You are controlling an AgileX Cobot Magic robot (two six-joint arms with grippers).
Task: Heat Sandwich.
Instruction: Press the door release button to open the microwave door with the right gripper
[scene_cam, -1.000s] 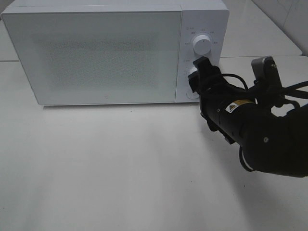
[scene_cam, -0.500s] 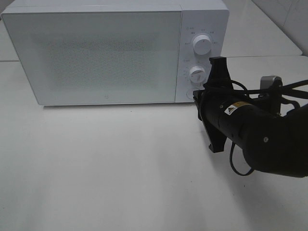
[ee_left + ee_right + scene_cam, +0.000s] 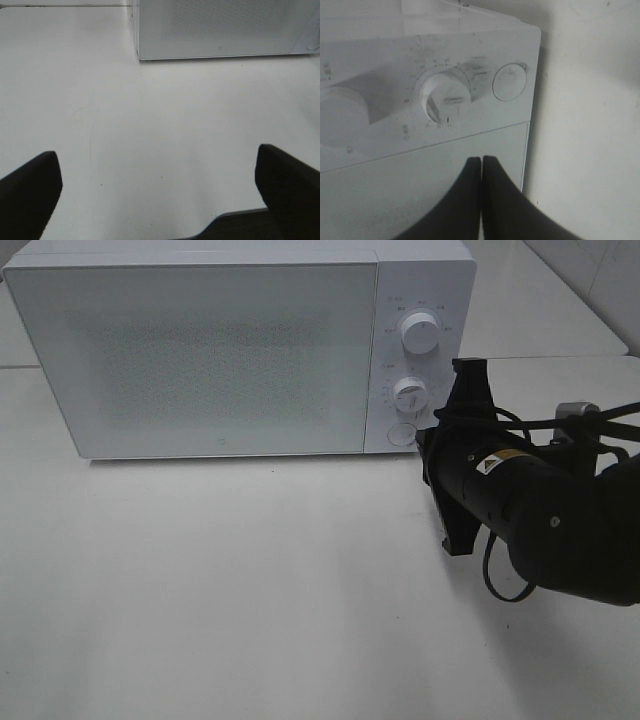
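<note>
The white table (image 3: 250, 590) holds a white microwave (image 3: 200, 350), door closed; no sandwich shows, maybe it's inside. The right gripper (image 3: 481, 161) is pinched together, empty, by the dials (image 3: 408, 394); the left gripper (image 3: 157, 167) is spread wide. Sandwiches are soft and light, so lift from underneath.

right gripper (image 3: 481, 164) pinched fully closed, right arm (image 3: 540, 510) rolled onto its side I think, left gripper (image 3: 157, 170) spread wide
</note>
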